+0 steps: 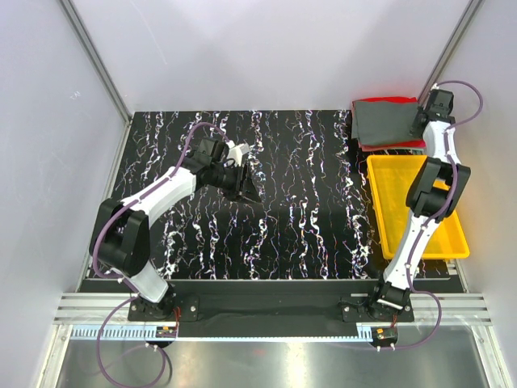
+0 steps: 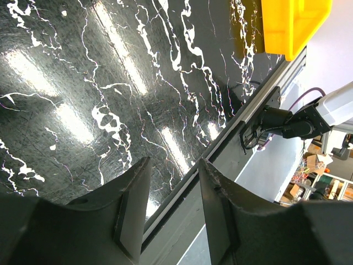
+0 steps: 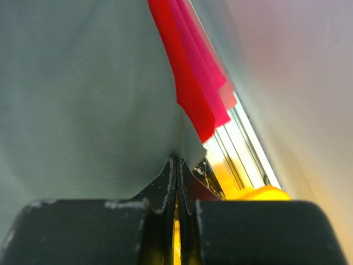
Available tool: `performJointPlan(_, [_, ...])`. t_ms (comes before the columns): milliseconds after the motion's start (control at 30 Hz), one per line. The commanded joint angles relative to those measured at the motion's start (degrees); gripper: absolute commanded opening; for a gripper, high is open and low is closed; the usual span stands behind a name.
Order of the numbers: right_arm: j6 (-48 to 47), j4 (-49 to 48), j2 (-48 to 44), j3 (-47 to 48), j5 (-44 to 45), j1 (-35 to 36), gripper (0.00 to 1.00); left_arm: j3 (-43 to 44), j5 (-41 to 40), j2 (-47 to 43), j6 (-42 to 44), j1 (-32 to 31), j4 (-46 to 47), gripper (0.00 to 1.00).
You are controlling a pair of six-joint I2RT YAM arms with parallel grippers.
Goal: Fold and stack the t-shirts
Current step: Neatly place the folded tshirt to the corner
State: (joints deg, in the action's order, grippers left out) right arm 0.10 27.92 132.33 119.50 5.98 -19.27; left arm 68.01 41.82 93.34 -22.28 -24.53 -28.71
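Observation:
A folded grey t-shirt [image 1: 386, 121] lies on top of a folded red t-shirt [image 1: 396, 146] at the table's far right corner. My right gripper [image 1: 422, 120] is at the grey shirt's right edge and is shut on a pinch of that grey cloth [image 3: 83, 94]; the red and pink cloth [image 3: 190, 83] shows beneath it. My left gripper [image 1: 245, 187] is open and empty, held over the dark marbled table [image 1: 299, 210] left of centre, with nothing between its fingers [image 2: 132, 212].
A yellow tray [image 1: 388, 212] stands at the right side, just in front of the shirt stack, under the right arm; its corner also shows in the left wrist view [image 2: 292, 25]. Grey walls and metal posts enclose the table.

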Motion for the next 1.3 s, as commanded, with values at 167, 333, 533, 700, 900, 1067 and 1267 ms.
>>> performJointPlan(167, [0.26, 0.64, 0.82, 0.55, 0.09, -1.74, 0.02, 0.46, 0.10, -1.67, 0.57, -0.34, 1.11, 0.45])
performJointPlan(333, [0.17, 0.03, -0.14, -1.28, -0.61, -2.00, 0.02, 0.20, -0.43, -1.85, 0.66, -0.43, 1.20, 0.45])
performJointPlan(533, [0.25, 0.38, 0.73, -0.68, -1.67, -2.00, 0.03, 0.02, -1.04, -2.29, 0.57, -0.78, 1.55, 0.45])
performJointPlan(700, [0.17, 0.64, 2.84, -0.32, -1.06, -2.00, 0.03, -0.42, -1.57, -2.72, 0.40, -0.87, 2.08, 0.45])
performJointPlan(900, [0.17, 2.48, 1.97, 0.81, 1.75, -2.00, 0.02, 0.10, -2.00, -3.43, -0.04, -0.87, 3.22, 0.45])
performJointPlan(1067, [6.99, 8.19, -6.28, 1.35, 8.25, -2.00, 0.05, 4.05, -5.87, -6.41, 0.22, -0.87, 2.25, 0.45])
performJointPlan(1267, [16.67, 19.97, -19.63, -2.33, 8.09, -1.83, 0.14, 7.92, -8.32, -12.30, -1.97, -0.69, 3.48, 0.46])
